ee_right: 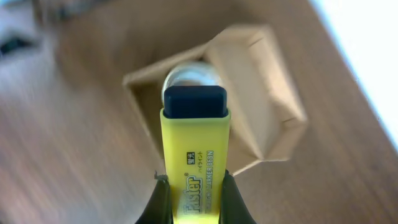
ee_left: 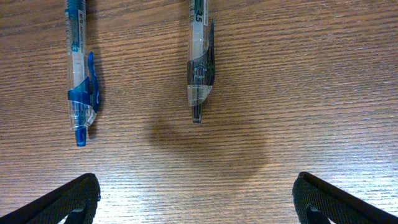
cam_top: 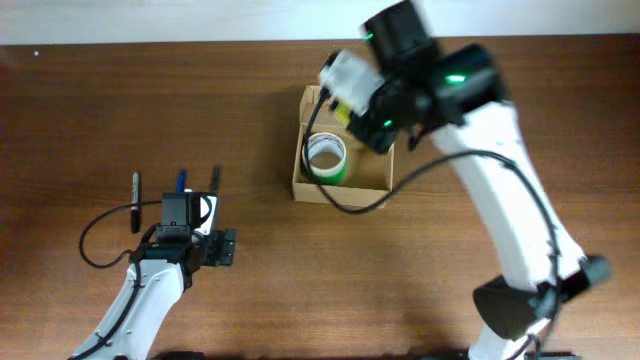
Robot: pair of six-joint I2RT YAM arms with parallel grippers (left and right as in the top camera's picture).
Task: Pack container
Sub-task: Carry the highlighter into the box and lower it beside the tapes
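Note:
The container [cam_top: 345, 193], a tan cardboard box, stands open at the table's middle back, with a green tape roll [cam_top: 326, 157] inside. My right gripper [cam_top: 352, 104] hovers over the box's far end, shut on a yellow highlighter [ee_right: 194, 155] with a black cap. In the right wrist view the box [ee_right: 261, 81] and tape roll [ee_right: 189, 74] lie below the highlighter's tip, and my right gripper [ee_right: 194, 202] clamps the highlighter's body. My left gripper [ee_left: 196, 199] is open and empty, low over the table just short of a blue pen [ee_left: 79, 81] and a black pen [ee_left: 200, 62].
Three pens lie at the left: a black one [cam_top: 136, 200], the blue one [cam_top: 181, 181] and another black one [cam_top: 214, 178]. My left gripper [cam_top: 190, 215] sits just in front of them. A black cable loops left of the left arm.

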